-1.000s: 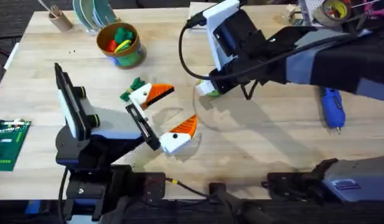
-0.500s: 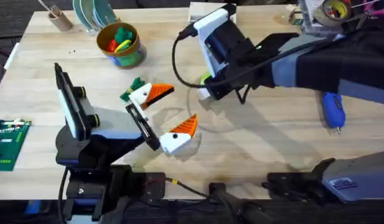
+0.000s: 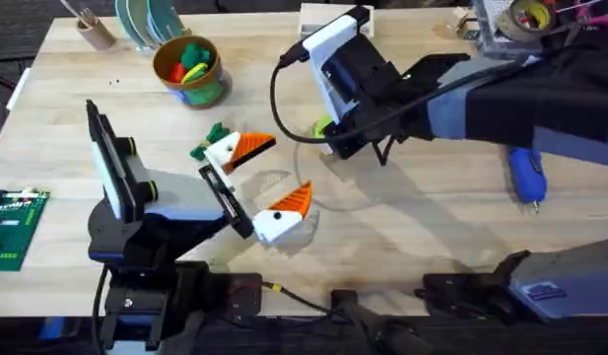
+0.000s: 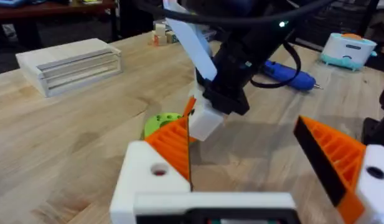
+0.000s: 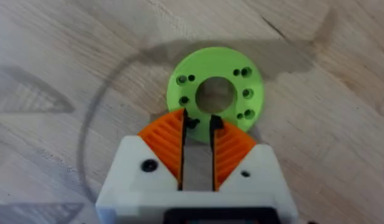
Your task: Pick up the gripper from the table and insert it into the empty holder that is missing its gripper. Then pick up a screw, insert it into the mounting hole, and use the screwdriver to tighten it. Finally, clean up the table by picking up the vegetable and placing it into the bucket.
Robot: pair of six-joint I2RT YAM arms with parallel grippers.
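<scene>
A robotics lab is showing here: a wooden worktable [image 3: 402,212] is carrying cabled arms, with a tape roll [image 3: 530,17] lying in a bin on it.

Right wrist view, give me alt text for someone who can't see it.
The right gripper, fingers nearly closed with a narrow gap, hangs over a bright green disc with a centre hole, lying flat on the wooden table.

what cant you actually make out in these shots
- Green disc, overhead: mostly covered by the right gripper.
- Small dark bit at the right gripper's tip, right wrist view: too small to name.
- Vegetable, overhead: partly hidden behind the left gripper.
- Screwdriver, overhead: its far end runs under the right arm.
</scene>
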